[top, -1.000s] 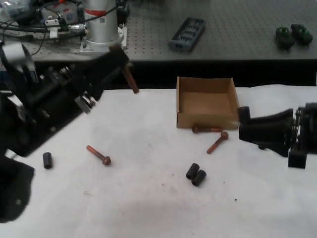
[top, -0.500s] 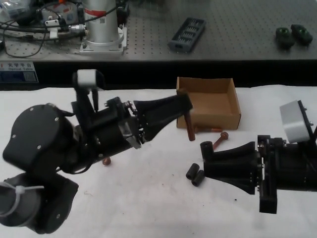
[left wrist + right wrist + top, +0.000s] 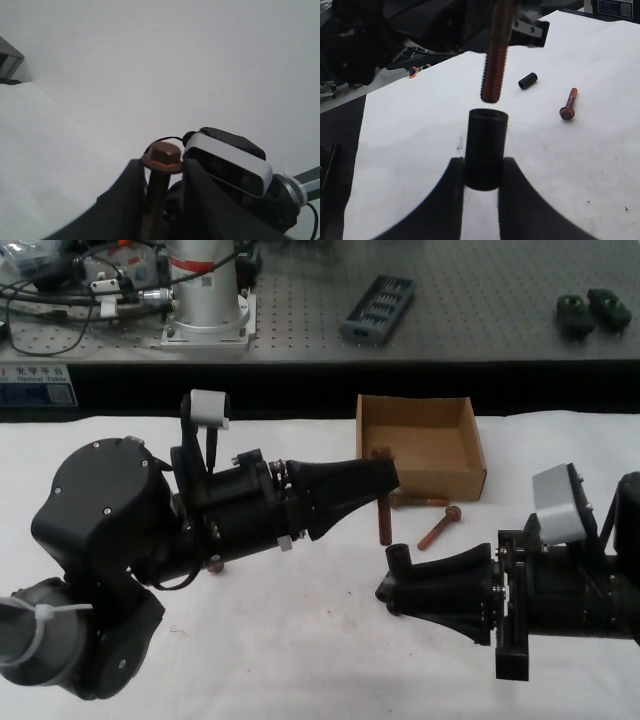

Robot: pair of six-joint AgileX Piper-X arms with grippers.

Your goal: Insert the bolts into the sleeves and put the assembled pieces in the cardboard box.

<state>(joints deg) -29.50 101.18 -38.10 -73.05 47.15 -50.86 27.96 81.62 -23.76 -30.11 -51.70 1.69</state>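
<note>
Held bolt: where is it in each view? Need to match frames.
High view: bolt hangs upright from the left claw, by the cardboard box front corner.
Left wrist view: hex head nearest the camera, shank clamped in the claw.
Right wrist view: threaded end just above the sleeve.
Shared landmark: the left claw gripping it.

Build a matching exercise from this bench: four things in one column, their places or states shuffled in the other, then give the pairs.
1 held bolt
2 gripped sleeve
3 cardboard box
4 loose bolt

A lying on the white sheet, in front of the cardboard box
B upright in the right gripper
C threads down in the left gripper, just above the gripped sleeve
D at the sheet's far side, open side up

Pairs: 1-C, 2-B, 3-D, 4-A
</note>
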